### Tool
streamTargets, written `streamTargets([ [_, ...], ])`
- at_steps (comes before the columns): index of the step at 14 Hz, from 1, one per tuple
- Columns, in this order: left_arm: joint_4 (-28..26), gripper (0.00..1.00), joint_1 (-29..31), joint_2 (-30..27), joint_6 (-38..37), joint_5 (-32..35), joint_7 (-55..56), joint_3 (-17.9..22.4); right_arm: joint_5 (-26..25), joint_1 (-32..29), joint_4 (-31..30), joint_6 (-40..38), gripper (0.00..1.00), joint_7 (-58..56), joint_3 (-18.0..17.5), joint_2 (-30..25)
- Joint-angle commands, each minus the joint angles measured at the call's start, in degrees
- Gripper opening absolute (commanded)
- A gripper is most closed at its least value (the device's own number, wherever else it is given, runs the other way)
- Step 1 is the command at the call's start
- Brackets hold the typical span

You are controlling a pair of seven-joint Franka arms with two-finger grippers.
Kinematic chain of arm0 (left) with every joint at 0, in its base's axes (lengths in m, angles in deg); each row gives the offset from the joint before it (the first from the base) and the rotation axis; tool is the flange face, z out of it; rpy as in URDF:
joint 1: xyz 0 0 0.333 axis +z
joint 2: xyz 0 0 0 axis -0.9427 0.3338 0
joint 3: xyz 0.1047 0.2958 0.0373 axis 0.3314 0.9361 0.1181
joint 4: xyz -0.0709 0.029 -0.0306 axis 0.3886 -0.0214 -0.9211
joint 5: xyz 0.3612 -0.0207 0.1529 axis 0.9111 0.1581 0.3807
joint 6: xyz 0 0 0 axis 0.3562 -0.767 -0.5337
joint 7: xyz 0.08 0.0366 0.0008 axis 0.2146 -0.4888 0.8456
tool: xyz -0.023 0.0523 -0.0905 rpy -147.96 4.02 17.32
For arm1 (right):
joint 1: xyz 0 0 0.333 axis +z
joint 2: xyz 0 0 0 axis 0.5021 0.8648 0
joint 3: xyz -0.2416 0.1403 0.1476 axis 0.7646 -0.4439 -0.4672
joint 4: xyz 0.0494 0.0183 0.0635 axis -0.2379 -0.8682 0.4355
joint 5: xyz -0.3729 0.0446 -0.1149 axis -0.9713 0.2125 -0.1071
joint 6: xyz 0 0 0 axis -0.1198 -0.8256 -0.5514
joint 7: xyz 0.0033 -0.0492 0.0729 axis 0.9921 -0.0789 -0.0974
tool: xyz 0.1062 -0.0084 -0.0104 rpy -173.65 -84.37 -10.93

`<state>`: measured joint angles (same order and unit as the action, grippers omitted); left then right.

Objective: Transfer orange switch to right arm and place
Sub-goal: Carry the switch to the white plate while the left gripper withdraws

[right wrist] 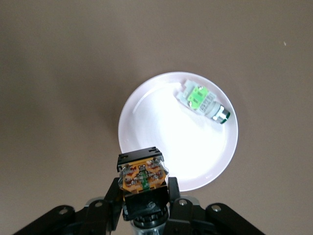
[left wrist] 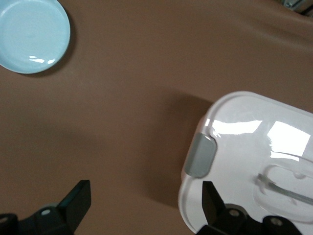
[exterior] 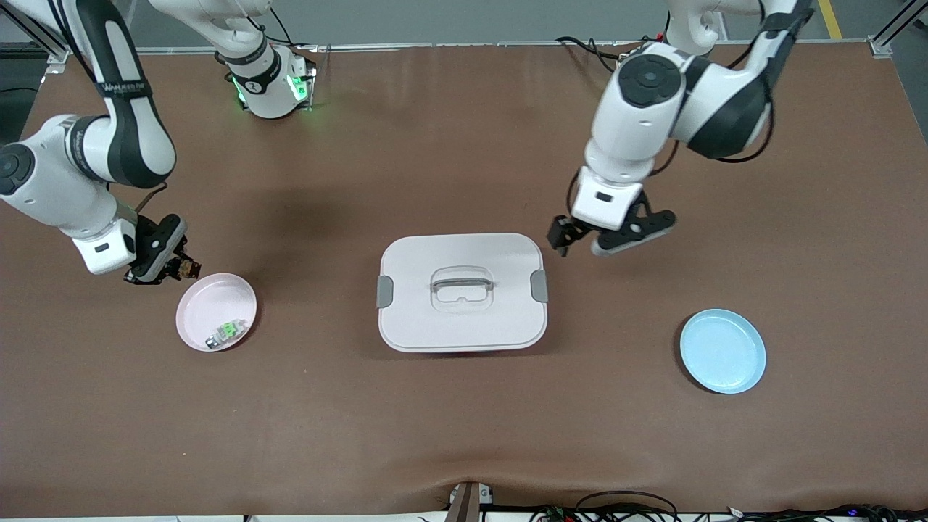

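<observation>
My right gripper [exterior: 174,270] is shut on the orange switch [right wrist: 143,175], a small black block with an orange face, and holds it well above the table, near the rim of the pink plate [exterior: 210,290]. The switch also shows in the front view [exterior: 190,269]. In the right wrist view the plate [right wrist: 161,147] lies under the switch and holds a small silver part with a green face [right wrist: 200,100]. My left gripper [exterior: 580,243] is open and empty, over the table beside the white lidded box [exterior: 462,291] at the left arm's end of it.
The white box with grey latches and a grey handle stands mid-table; it shows in the left wrist view [left wrist: 254,161]. A light blue plate [exterior: 723,351] lies toward the left arm's end, nearer the front camera; it shows in the left wrist view [left wrist: 30,34].
</observation>
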<state>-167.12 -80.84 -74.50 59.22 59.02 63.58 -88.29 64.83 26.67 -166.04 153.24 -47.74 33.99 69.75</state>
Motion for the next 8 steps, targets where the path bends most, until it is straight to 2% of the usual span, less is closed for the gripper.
streamTargets([
  [1, -1.1, 1.00, 5.0, -0.8, -0.2, -1.0, -6.7, -0.4, -1.0, -0.8, -1.8, 5.7, 0.00, -0.9, -1.0, 1.9],
  [4, -2.0, 1.00, 11.5, -1.7, -0.7, -0.9, -15.9, -0.4, -1.0, -0.8, -5.0, 14.5, 0.00, -1.9, -1.0, 4.7],
  [8, -2.7, 1.00, 18.3, -2.7, -2.1, -3.1, -28.4, -0.6, -1.0, -0.7, -5.4, 20.1, 0.00, -3.3, -1.1, 7.9],
])
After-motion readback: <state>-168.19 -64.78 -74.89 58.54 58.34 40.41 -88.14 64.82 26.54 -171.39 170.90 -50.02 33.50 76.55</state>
